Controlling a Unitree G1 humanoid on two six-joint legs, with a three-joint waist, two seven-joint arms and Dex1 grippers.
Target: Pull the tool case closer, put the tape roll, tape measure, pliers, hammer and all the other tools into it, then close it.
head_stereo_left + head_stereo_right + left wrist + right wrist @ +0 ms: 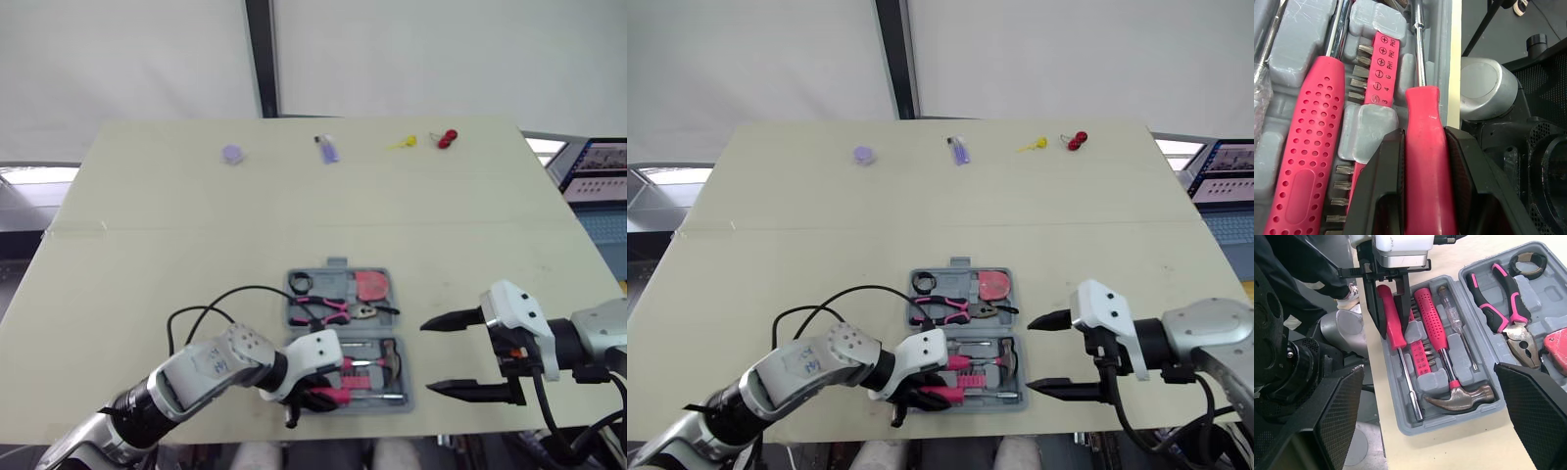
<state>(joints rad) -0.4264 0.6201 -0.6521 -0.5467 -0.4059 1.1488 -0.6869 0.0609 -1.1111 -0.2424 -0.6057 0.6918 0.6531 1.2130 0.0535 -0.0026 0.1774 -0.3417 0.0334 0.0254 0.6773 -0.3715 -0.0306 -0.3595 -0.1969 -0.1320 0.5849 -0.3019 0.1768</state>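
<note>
the tool case [1552, 298] lies open at the six o'clock edge of the table [196, 215], with the hammer [1435, 323], pliers [1498, 298] and tape roll [1528, 263] seated in its moulded beds. the left gripper [1393, 327] has its fingers clamped on the handle of the pink screwdriver [1422, 112], along the case's six o'clock rim. the right gripper [426, 357] hangs at the case's three o'clock, fingers wide apart, touching nothing. the screwdriver looks light and rigid, its smooth plastic handle likely slippery, so a mid-handle hold suits it. the loaded case's lid probably lifts best by its twelve o'clock rim.
</note>
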